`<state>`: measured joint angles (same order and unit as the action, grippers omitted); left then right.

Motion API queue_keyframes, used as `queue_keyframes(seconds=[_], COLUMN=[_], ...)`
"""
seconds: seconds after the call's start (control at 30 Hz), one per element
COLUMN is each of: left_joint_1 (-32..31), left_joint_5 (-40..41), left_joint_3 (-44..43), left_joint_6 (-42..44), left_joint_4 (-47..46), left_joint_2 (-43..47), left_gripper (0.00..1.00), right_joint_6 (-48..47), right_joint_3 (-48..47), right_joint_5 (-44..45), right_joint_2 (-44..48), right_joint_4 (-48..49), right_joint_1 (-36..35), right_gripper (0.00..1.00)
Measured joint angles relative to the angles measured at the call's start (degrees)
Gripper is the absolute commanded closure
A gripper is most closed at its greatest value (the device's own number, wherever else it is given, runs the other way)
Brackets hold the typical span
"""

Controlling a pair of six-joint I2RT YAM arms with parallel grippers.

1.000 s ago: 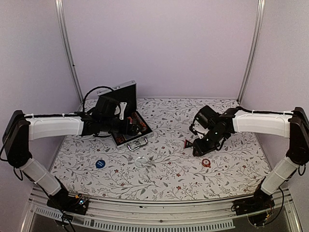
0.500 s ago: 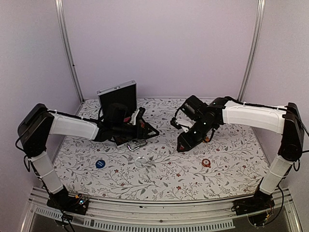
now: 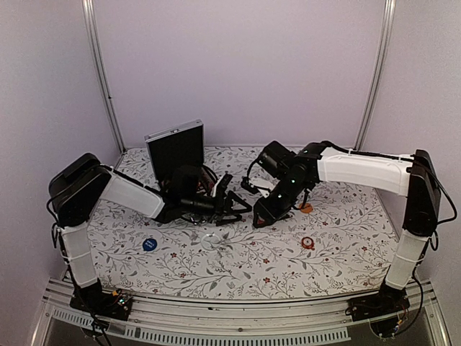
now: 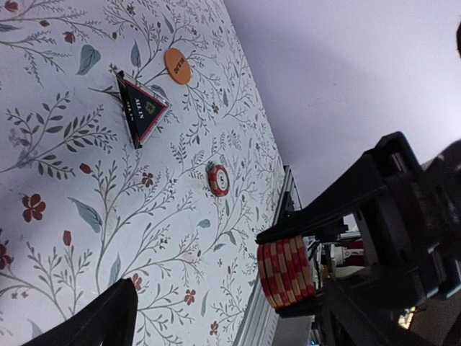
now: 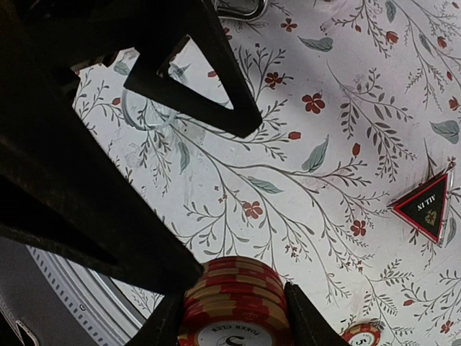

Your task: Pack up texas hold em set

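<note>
Pinching chips (image 5: 234,299) in my right claw (image 5: 234,321) mid-table, I judge they next need slotting into the far-left case (image 3: 175,148).

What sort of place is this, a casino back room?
Probably a robot test booth: plain walls between metal posts, a left arm and right arm mounted on a rail at the table edge, the right gripping a chip stack.

Floral tablecloth (image 3: 346,259), lilac walls (image 3: 238,65)
</note>
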<state>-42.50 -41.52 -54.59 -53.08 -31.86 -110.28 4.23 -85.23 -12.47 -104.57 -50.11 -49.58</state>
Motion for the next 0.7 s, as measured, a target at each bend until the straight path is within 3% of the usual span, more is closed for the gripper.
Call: queue_keyframes(seconds=[0.47,0.7], left_joint_1=[-2.0,-2.1], left_joint_5=[-5.6,-7.5], left_joint_3=[-1.8,-2.8], left_joint_6=[-11.0,-14.7], left_joint_4=[-11.3,-14.7], left_joint_2=[-5.8,-8.4], left_gripper=[0.20,0.34], right_joint_6=[-0.9,-1.3], right_joint_3=[-2.0,-2.6], right_joint_5=[-0.2,-0.1], right_joint_2=[-1.9,-2.5], right_joint_4=[-1.5,-2.0], right_joint_1=[-0.7,-0.8], right_gripper=[0.81,0.82])
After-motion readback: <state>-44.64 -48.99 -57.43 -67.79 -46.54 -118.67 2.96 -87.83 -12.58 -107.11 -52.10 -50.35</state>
